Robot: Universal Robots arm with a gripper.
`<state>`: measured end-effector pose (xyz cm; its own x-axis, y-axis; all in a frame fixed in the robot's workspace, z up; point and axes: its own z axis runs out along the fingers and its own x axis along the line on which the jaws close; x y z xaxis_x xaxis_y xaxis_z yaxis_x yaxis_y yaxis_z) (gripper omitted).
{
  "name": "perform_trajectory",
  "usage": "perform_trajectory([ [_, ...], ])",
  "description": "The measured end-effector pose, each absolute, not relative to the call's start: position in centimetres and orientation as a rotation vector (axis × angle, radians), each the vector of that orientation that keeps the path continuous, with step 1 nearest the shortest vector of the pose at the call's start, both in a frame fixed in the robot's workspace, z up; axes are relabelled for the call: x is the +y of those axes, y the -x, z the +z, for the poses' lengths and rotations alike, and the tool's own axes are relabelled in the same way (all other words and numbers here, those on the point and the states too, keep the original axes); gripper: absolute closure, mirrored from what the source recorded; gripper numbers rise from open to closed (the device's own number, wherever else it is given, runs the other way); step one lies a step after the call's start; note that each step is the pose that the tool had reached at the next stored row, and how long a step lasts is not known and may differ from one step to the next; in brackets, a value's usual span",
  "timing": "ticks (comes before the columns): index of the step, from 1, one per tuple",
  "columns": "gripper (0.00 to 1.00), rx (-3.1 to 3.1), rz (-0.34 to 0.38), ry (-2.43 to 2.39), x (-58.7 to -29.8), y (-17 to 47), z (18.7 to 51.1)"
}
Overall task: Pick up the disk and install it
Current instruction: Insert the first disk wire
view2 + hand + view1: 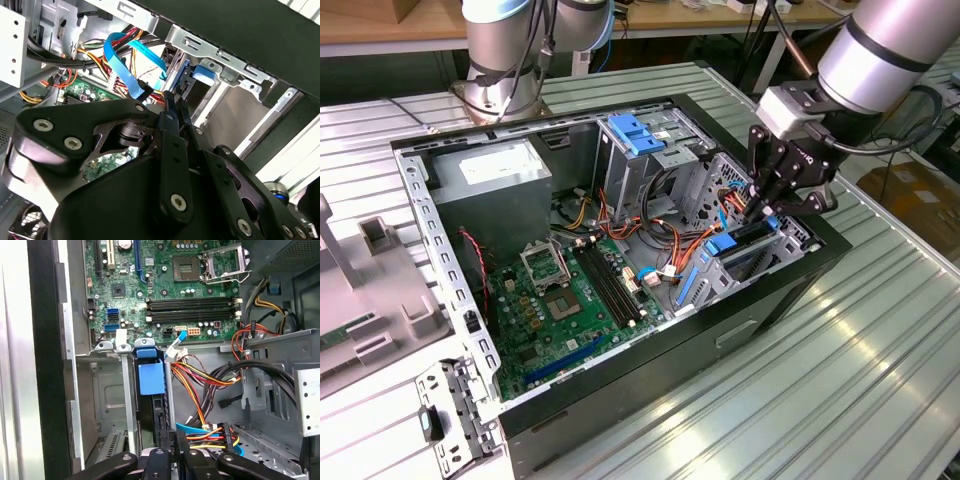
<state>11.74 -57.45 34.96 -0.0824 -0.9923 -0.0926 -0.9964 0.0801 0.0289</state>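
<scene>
The disk point(748, 243) stands on edge in a slot of the metal drive cage point(712, 283) at the front of the open computer case, on the exterior view's right. Its bright blue carrier point(151, 379) frames a dark body sunk deep between the cage walls. The same blue frame point(202, 75) shows past the fingertips in the second wrist view. My gripper point(762, 212) hangs directly over the disk's upper edge. Its black fingers point(171, 112) are drawn together with barely a sliver between them. In the first wrist view the gripper point(176, 442) meets the disk's dark edge.
A fixed blue bracket point(635, 133) tops the rear cage. Orange, red and black cables point(200, 377) and a blue flat cable point(132, 60) run beside the slot. The motherboard point(565, 300) and power supply point(490, 175) lie further in. A grey moulded part point(370, 290) sits outside the case.
</scene>
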Motion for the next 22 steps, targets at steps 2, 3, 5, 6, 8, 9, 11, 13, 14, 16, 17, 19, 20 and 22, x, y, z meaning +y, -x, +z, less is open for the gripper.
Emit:
perform_trajectory([
  [2, 0.84, 2.260, 0.131, 2.108, -57.54, -11.79, 34.96],
  [3, 0.84, 2.260, 0.130, 2.109, -57.60, -11.80, 34.96],
  [5, 0.84, 2.259, 0.131, 2.110, -57.75, -11.81, 34.96],
  [6, 0.84, 2.257, 0.131, 2.112, -57.92, -11.82, 34.96],
  [8, 0.84, 2.253, 0.131, 2.116, -58.03, -11.82, 34.96],
  [9, 0.84, 2.248, 0.131, 2.122, -58.02, -11.88, 34.96],
  [11, 0.84, 2.244, 0.131, 2.126, -58.03, -11.96, 34.96],
  [13, 0.84, 2.238, 0.131, 2.133, -58.03, -12.01, 34.96],
  [14, 0.84, 2.235, 0.131, 2.137, -58.03, -12.03, 34.96],
  [16, 0.84, 2.228, 0.132, 2.144, -58.03, -12.06, 34.96],
  [17, 0.84, 2.225, 0.132, 2.147, -58.04, -12.06, 34.95],
  [19, 0.84, 2.223, 0.132, 2.149, -58.03, -12.07, 34.93],
  [20, 0.84, 2.223, 0.132, 2.150, -58.03, -12.07, 34.91],
  [22, 0.84, 2.221, 0.132, 2.152, -58.03, -12.07, 34.82],
])
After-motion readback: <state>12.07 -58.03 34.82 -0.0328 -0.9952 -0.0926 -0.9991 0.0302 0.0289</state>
